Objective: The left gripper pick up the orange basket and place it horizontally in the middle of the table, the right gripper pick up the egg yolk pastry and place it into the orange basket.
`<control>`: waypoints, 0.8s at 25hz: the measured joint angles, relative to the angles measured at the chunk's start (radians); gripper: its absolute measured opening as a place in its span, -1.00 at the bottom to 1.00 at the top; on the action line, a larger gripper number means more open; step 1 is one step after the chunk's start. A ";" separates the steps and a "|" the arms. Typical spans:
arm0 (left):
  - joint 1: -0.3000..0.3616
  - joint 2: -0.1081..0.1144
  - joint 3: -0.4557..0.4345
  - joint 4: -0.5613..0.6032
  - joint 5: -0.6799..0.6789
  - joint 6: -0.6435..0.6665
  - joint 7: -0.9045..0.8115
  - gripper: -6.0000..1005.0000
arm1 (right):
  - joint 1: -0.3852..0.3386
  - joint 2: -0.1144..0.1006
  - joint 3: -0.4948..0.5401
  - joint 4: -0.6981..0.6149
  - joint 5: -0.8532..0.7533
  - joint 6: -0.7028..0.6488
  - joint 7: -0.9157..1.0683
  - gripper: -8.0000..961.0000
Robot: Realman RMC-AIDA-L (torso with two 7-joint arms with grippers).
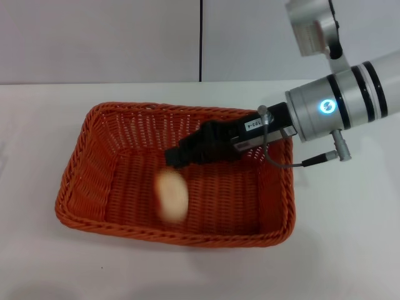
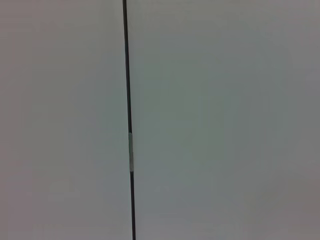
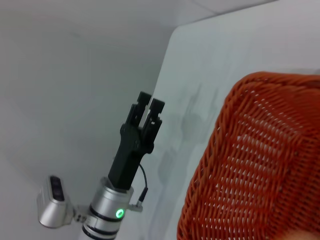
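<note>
I am hovering the right pincer (image 1: 172,157) over the orange basket (image 1: 84,164); egg yolk pastry (image 1: 172,194) is dropping inside, so apparently released; retreat upward. Left pincer (image 3: 150,104), mostly open, is parked aside.

I'm looking at what reads as a robotics lab or test cell rather than a home or kitchen. The white bench (image 1: 50,112) is plain and bare-surfaced, and behind it, at 12 o'clock, stand blank pale wall panels (image 1: 94,37) split by one dark vertical seam (image 1: 200,37). My left wrist camera shows only the same panels and seam (image 2: 127,100). No furnishings or decoration show anywhere.
</note>
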 joint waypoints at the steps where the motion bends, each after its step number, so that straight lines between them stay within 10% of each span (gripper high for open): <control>1: 0.000 0.000 0.000 0.000 0.000 0.000 0.000 0.30 | -0.010 -0.001 0.008 -0.003 0.001 -0.001 -0.002 -0.85; 12: 0.008 -0.002 -0.003 -0.007 -0.006 0.002 0.000 0.30 | -0.122 -0.009 0.221 -0.154 0.044 0.113 -0.053 -0.16; 20: 0.013 -0.004 -0.076 -0.094 -0.012 0.019 0.123 0.31 | -0.183 -0.011 0.336 -0.145 0.228 0.141 -0.492 0.13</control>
